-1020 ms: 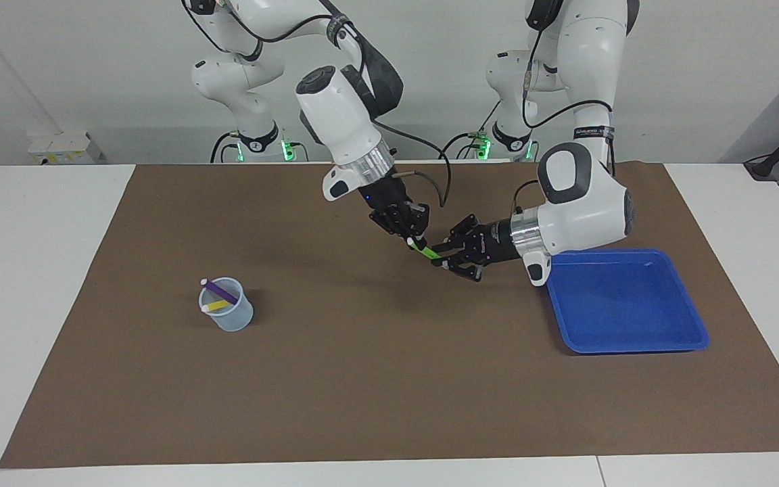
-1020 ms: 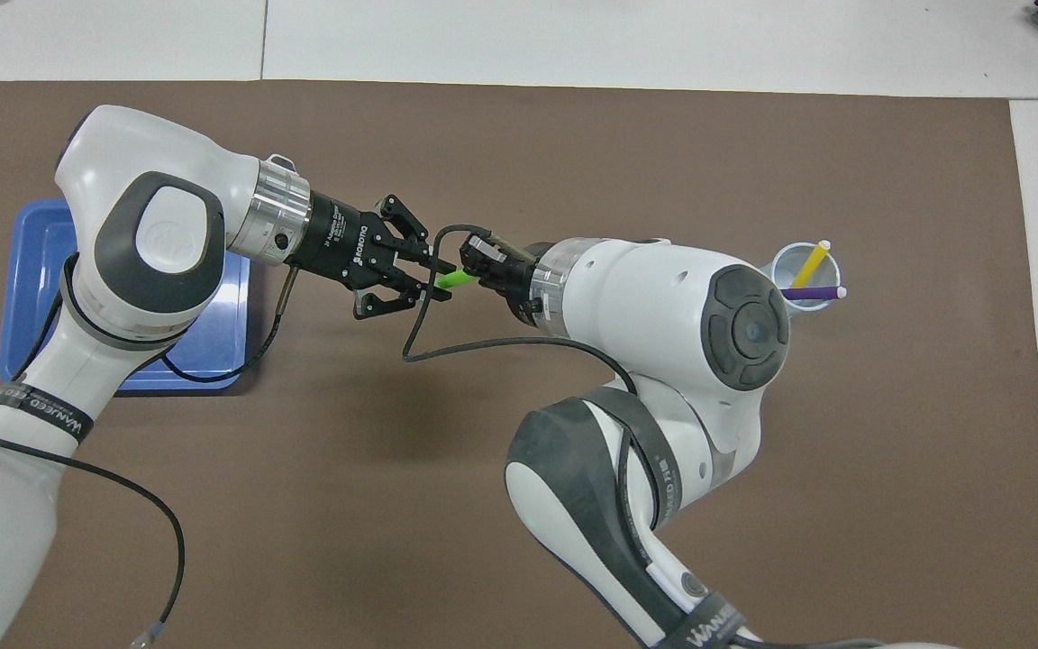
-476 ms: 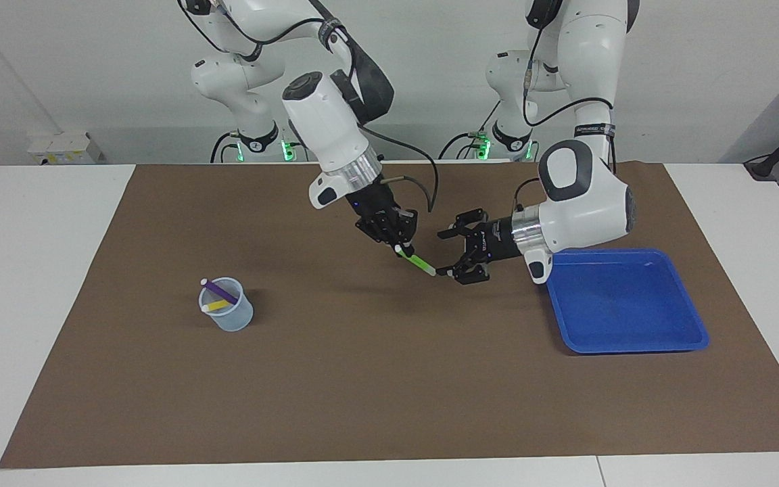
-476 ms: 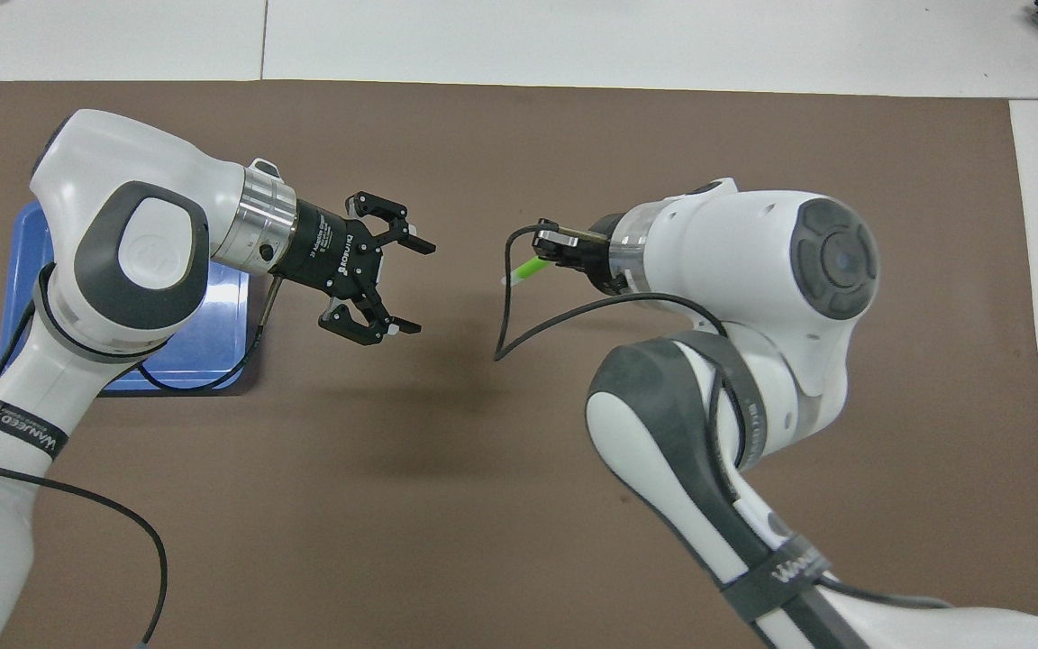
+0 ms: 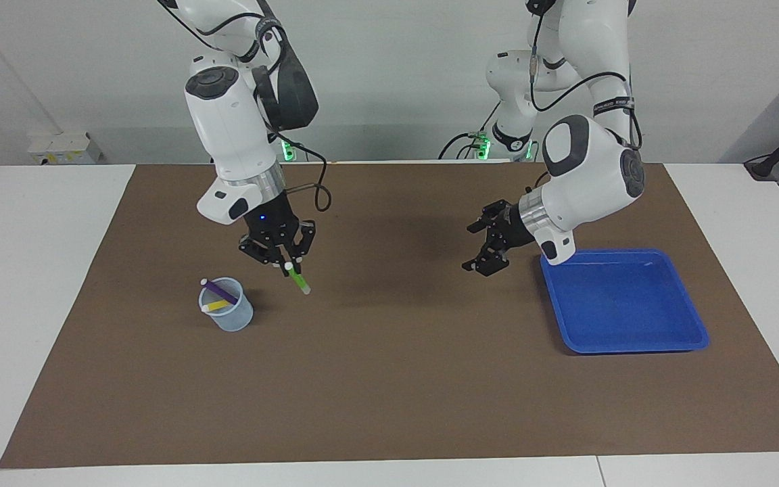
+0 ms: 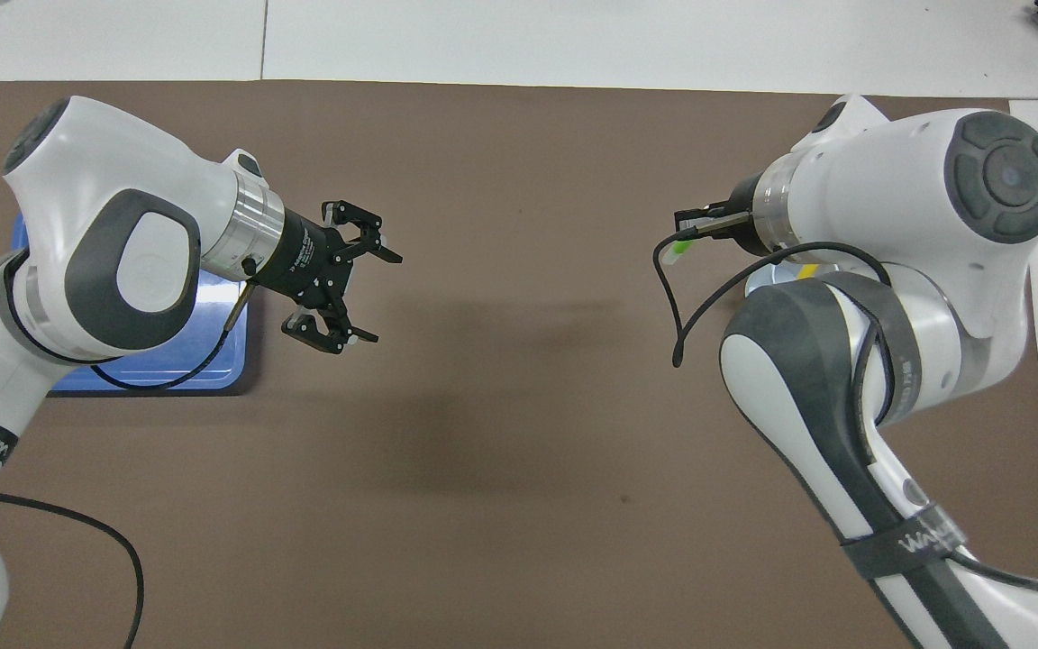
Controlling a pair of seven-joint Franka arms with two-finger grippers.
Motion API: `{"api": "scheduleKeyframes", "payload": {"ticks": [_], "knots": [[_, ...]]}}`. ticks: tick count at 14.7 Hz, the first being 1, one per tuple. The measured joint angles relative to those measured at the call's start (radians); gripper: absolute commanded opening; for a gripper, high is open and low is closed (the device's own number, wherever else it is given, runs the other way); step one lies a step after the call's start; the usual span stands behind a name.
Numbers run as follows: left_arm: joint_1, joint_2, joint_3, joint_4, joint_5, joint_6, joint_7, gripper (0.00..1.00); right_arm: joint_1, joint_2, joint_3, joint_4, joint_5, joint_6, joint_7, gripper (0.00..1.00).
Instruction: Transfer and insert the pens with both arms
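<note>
bright green plastic shows where the slim green marker pen [image 5: 298, 279] hangs tilted, pale cap end up, pinched in the right arm's black two-finger hand [image 5: 286, 266], whose fingertips are closed on its upper part. it is in the air over the brown mat [image 5: 389, 379], just beside the pale blue translucent cup [image 5: 228, 314] and not in it. the purple marker pen [image 5: 219, 291] and the yellow marker pen [image 5: 216, 306] lean inside that cup, which stands toward the right arm's end of the bench [image 5: 31, 284]. in the overhead view the right arm's wrist covers most of the cup. the left arm's black two-finger hand [image 5: 485, 247] is spread wide with nothing in it, over the mat just beside the shallow blue plastic tray [image 5: 690, 318] at the left arm's end.
</note>
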Motion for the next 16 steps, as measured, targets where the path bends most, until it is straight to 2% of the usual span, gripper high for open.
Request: {"api": "scheduleKeyframes", "payload": {"ticks": [3,7,13,16], "knots": [[0.013,-0.01,0.006,-0.001,0.043,-0.004,0.133,1.0,-0.038,0.0,-0.001,0.01,-0.074,-0.014,-0.12,0.0],[0.049,-0.026,0.011,-0.002,0.177,-0.019,0.386,1.0,-0.147,0.0,-0.002,0.01,-0.077,-0.024,-0.264,0.0],[0.063,-0.052,0.013,0.011,0.393,-0.017,0.9,1.0,-0.186,-0.011,-0.001,-0.047,-0.077,-0.027,-0.283,0.0],[0.081,-0.056,0.016,0.019,0.436,-0.013,1.099,1.0,-0.192,-0.034,-0.001,-0.1,-0.077,-0.027,-0.283,0.0]]}}
